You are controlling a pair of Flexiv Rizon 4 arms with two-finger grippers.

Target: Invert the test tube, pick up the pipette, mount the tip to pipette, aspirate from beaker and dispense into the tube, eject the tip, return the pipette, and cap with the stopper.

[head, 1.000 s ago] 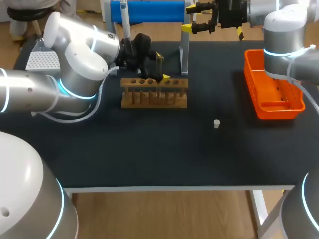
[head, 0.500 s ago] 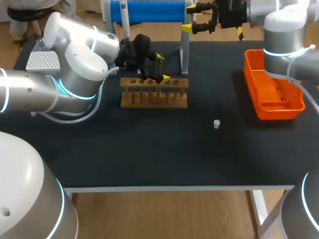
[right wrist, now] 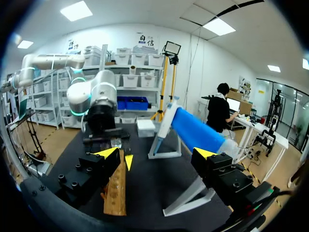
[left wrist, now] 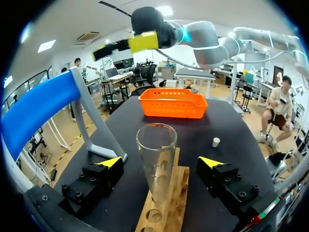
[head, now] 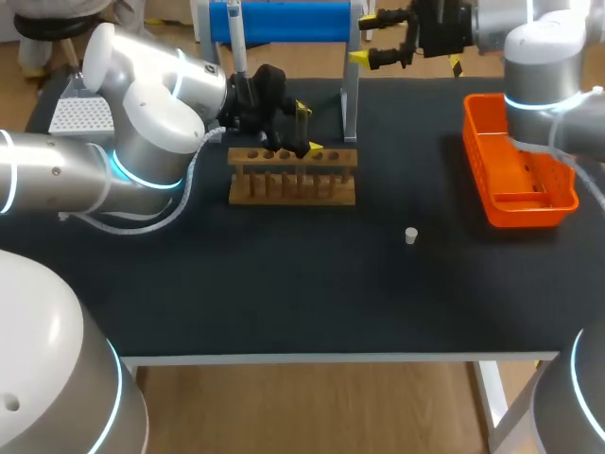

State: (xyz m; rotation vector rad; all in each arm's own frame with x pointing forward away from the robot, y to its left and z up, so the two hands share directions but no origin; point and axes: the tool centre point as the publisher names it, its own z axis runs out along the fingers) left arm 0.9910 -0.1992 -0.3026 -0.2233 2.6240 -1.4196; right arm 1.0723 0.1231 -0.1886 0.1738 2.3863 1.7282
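Two arms over black table (head: 284, 303), neither holding anything. Toward rear, left gripper (head: 307, 126) spread wide around glass tube (left wrist: 155, 145), fingers clear of it on both sides. Upright and mouth-up in wooden rack (head: 293, 180), that tube. At far edge, right gripper (head: 364, 38) likewise wide and empty, just beside blue stand (head: 284, 19), with rack and left arm ahead of it. On open tabletop to right of rack, small white stopper (head: 410, 235), well apart from orange basket (head: 529, 213).
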